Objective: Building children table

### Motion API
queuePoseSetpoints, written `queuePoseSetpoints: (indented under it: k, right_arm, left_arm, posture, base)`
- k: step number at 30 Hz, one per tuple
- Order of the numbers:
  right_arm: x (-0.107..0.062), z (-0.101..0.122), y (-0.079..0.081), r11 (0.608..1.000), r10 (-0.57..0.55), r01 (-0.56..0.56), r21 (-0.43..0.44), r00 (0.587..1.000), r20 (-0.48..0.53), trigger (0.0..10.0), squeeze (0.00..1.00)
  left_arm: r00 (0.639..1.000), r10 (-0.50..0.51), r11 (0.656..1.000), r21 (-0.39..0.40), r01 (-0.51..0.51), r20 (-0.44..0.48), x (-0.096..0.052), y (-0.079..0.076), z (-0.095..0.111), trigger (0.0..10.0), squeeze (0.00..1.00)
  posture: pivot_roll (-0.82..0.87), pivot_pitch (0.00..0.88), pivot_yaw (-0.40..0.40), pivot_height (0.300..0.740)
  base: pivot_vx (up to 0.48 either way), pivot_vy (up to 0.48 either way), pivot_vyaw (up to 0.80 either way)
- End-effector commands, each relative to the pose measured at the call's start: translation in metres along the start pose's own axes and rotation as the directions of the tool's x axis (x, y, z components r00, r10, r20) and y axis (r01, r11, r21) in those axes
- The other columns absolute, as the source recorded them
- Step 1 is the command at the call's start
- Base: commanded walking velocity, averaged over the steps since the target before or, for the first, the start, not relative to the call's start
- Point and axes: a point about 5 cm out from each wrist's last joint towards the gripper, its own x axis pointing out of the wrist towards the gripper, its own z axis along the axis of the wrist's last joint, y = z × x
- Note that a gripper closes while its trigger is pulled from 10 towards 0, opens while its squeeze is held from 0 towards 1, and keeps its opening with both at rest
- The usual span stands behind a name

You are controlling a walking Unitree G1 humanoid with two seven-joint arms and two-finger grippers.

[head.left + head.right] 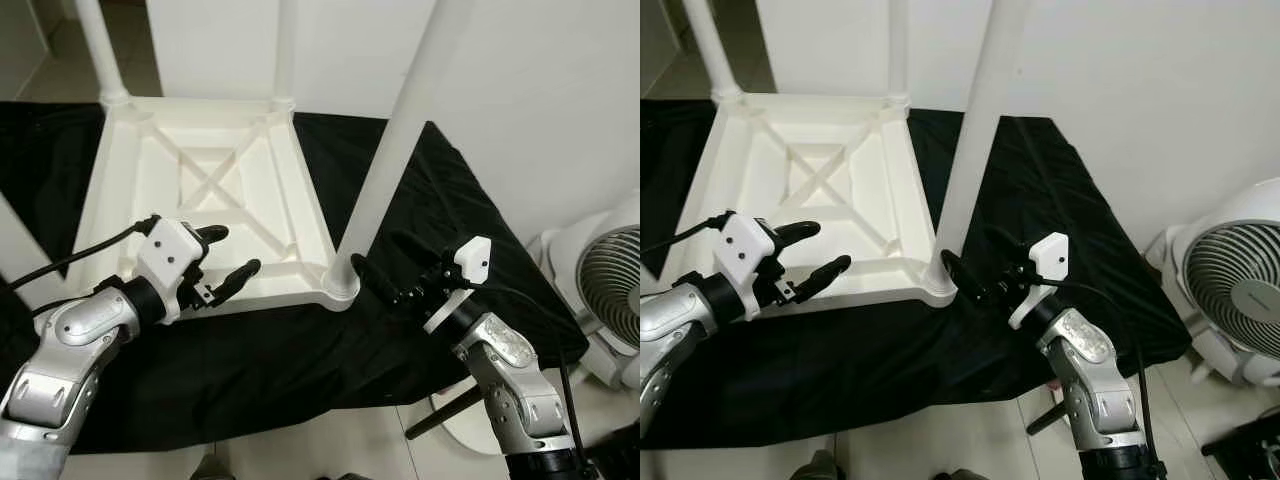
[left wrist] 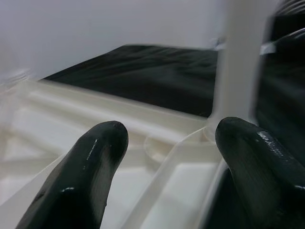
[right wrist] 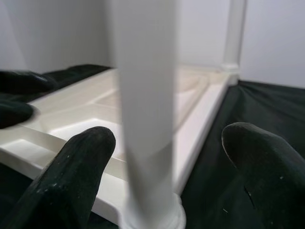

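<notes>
Both grippers [image 1: 232, 258] [image 1: 375, 280], jaws apart

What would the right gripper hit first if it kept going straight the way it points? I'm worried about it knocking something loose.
Most likely the white table leg: it stands between the right gripper's open fingers, near the leg's base.

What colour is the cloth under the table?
Black: the cloth under the white table shows best in the left eye view.

Head cameras look down on the upturned table [image 1: 210, 190]; both wrist cameras sit close, sharing its near leg [image 3: 145, 109].
</notes>
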Motion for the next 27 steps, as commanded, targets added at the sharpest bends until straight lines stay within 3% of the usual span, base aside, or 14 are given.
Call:
queuePoseSetpoints:
  k: [1,5,10,12,18,19,27]
  right_arm:
    - [0.000,0.000,-0.004,0.999,-0.015,0.014,-0.030,1.000,-0.013,10.0,0.00]
    - [0.002,-0.002,-0.008,0.997,-0.074,0.073,-0.037,0.997,-0.008,10.0,0.00]
    - [-0.001,-0.008,-0.009,0.987,-0.156,0.156,-0.049,0.988,-0.005,10.0,0.00]
    - [-0.003,-0.012,-0.006,0.984,-0.175,0.174,-0.039,0.985,-0.013,10.0,0.00]
    - [-0.006,-0.018,0.001,0.989,-0.142,0.141,-0.044,0.989,-0.035,10.0,0.00]
    - [-0.008,-0.023,0.003,0.992,-0.116,0.114,-0.057,0.992,-0.048,10.0,0.00]
    - [-0.005,-0.025,0.000,0.990,-0.138,0.136,-0.050,0.990,-0.041,10.0,0.00]
  left_arm:
    - [0.999,-0.033,0.999,-0.033,0.034,0.031,0.000,-0.005,0.007,10.0,0.00]
    - [0.998,0.046,0.995,-0.092,-0.041,0.053,0.002,-0.002,0.006,10.0,0.00]
    - [0.982,0.189,0.980,-0.067,-0.186,0.032,0.002,-0.005,-0.003,10.0,0.00]
    - [0.957,0.290,0.951,-0.108,-0.289,0.000,0.002,-0.006,-0.007,10.0,0.00]
    - [0.912,0.405,0.905,-0.115,-0.409,-0.060,0.000,-0.002,-0.010,10.0,0.00]
    - [0.877,0.475,0.868,-0.121,-0.481,-0.075,-0.001,0.005,-0.011,10.0,0.00]
    - [0.832,0.548,0.822,-0.134,-0.554,-0.081,0.002,0.012,-0.020,10.0,0.00]
  posture:
    - [0.13,0.093,-0.103,0.740]
    - [0.13,0.095,-0.092,0.740]
    - [0.14,0.095,-0.075,0.740]
    - [0.15,0.094,-0.047,0.740]
    - [0.15,0.090,-0.003,0.740]
    - [0.15,0.088,0.022,0.740]
    - [0.13,0.085,-0.025,0.740]
  base:
    - [0.000,0.000,0.00]
    - [0.000,0.000,0.00]
    - [0.000,0.000,0.00]
    - [0.000,0.000,0.00]
    - [0.000,0.000,0.00]
    - [0.000,0.000,0.00]
    - [0.000,0.000,0.00]
